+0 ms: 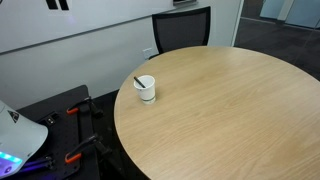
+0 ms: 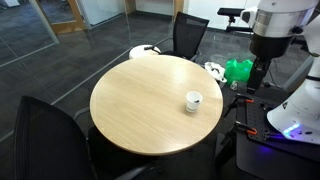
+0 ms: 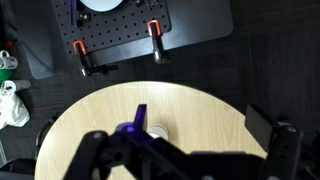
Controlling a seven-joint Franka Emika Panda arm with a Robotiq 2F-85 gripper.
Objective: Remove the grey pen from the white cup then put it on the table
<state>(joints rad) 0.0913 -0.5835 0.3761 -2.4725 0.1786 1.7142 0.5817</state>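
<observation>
While wide apart, jaws above table (image 3: 100,115)

Bright, even overhead light in both exterior views, shadows soft and short. Pale surface (image 1: 220,100) lit uniformly, with only a small faint shadow under the white cup (image 1: 147,90). Darker floor around it, dim toward the frame edges. Coarse and slightly soft throughout, fine detail lost. In the wrist view, clearer at the top, blurred and almost black along the bottom where the hand (image 3: 185,160) looms, with a purple glow at lower centre.
</observation>
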